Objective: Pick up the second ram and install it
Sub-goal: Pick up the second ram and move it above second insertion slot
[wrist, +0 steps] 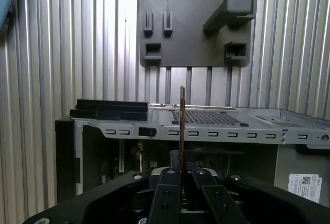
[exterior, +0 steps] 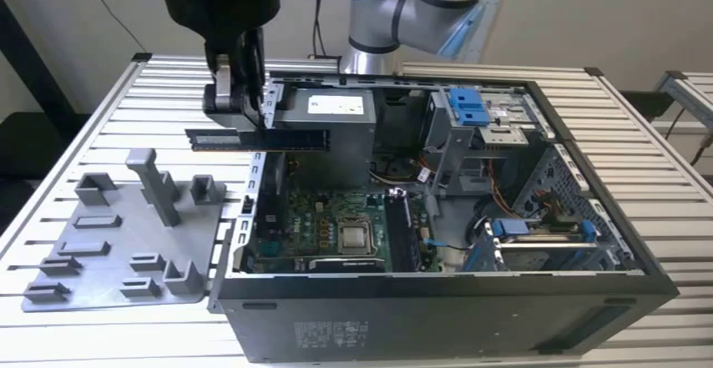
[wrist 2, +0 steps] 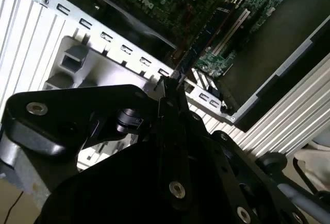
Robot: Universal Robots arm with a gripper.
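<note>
Counted, nearest first: one open computer case (exterior: 446,318); one grey holder plate (exterior: 112,251) just beside it toward the exterior view's left; both on one slatted tabletop (exterior: 67,335). Farther back: one tool (exterior: 250,126), fingers pressed together, pinching one memory stick (exterior: 259,140) near its middle. Stick held level in the air above the case wall that borders the plate, clear of both.
</note>
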